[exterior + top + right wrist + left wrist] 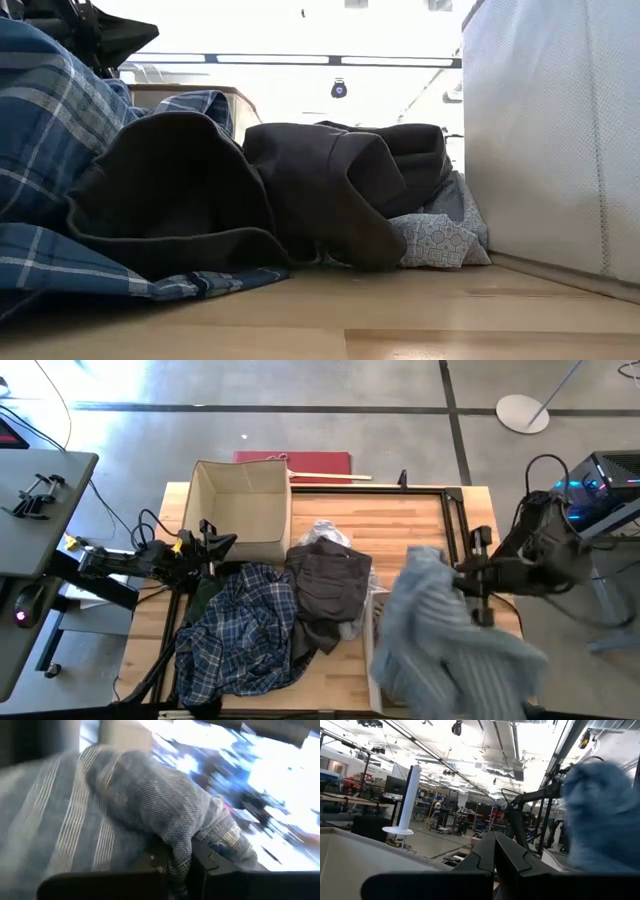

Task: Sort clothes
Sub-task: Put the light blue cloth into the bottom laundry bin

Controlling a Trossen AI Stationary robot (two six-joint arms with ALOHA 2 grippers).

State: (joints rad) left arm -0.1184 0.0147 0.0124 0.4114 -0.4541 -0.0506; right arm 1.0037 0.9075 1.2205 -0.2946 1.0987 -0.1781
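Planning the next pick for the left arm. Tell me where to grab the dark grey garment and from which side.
Probably best to take the dark grey garment at its raised, bunched top fold, coming straight down from above. The low view shows thick folds standing up there, while its lower edges lie tucked among the plaid shirt and a pale patterned cloth. The left gripper is close; the right gripper holds a striped grey garment.

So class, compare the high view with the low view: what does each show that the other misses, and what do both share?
Only the high view shows the right gripper shut on the pale blue-grey striped garment and both arms. Only the low view shows the pattern on the pale cloth tucked under the dark garment. Both show the plaid shirt and the dark grey garment.
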